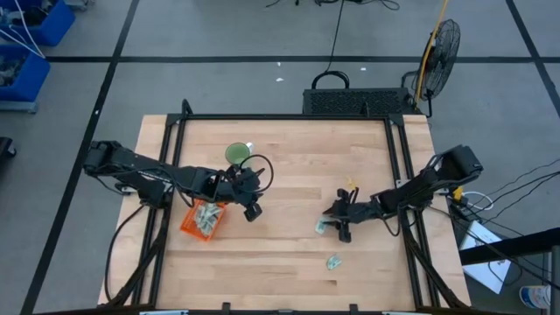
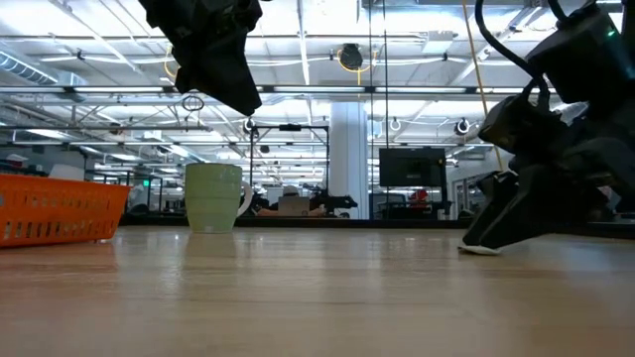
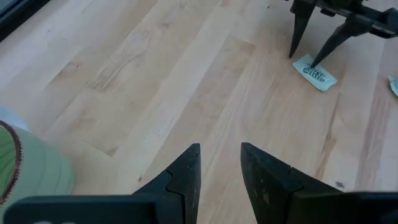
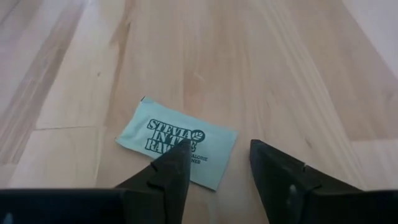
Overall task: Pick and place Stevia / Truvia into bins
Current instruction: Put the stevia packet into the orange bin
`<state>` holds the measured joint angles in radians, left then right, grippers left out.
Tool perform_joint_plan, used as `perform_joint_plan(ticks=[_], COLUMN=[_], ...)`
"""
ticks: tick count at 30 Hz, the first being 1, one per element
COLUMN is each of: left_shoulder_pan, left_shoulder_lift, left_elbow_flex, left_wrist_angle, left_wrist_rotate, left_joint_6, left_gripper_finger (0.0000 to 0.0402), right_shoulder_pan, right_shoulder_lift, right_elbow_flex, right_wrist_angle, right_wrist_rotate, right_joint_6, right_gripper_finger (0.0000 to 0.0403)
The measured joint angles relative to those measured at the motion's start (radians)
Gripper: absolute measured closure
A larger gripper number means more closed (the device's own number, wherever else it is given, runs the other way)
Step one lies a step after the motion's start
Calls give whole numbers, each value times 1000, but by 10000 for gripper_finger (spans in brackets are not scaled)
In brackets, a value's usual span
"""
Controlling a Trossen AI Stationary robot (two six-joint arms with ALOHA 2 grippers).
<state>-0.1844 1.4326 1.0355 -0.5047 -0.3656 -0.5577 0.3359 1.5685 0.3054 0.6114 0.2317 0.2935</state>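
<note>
One Stevia packet [image 4: 177, 149], pale with green print, lies flat on the table right of centre [image 1: 322, 226]. My right gripper [image 4: 217, 158] is open and down at the table over it [image 1: 337, 223]. A second packet [image 1: 333, 262] lies nearer the near edge. The orange bin [image 1: 191, 226] sits left of centre with several packets [image 1: 207, 216] inside. My left gripper [image 3: 221, 155] is open and empty, hanging above the table just right of the bin [image 1: 254, 206], high in the low view [image 2: 213, 59]. My right gripper comes down on the packet from above, slanting, with its fingers spread. One fingertip [image 4: 174, 163] stands on the packet's near edge [image 4: 186, 144]; the other fingertip [image 4: 270, 165] is over bare wood beside it. The packet lies flat on the table [image 3: 315, 73].
A round green cup [image 1: 236, 155] stands behind the bin, near my left gripper [image 2: 213, 196]. A small yellow object [image 1: 351, 185] lies behind my right gripper. Bare wood stretches between the two arms. A black frame [image 1: 289, 117] borders the table.
</note>
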Motion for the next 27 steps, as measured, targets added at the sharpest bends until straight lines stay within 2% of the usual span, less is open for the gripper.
perform_joint_plan(ticks=[8,18,22,27], left_shoulder_pan=[0,0,0,0], left_shoulder_lift=[0,0,0,0], left_elbow_flex=[0,0,0,0], left_wrist_angle=[0,0,0,0], left_wrist_rotate=[-1,0,0,0], left_joint_6=[3,5,5,4], left_gripper_finger=[284,284,284,284], right_shoulder_pan=[0,0,0,-1], right_shoulder_lift=[77,90,84,62], right_elbow_flex=[0,-1,-3,-5], right_wrist_angle=[41,114,151,277], right_wrist_rotate=[45,37,41,91], right_joint_6=[-55,-90,-102,-215], right_gripper_finger=[283,394,396,401])
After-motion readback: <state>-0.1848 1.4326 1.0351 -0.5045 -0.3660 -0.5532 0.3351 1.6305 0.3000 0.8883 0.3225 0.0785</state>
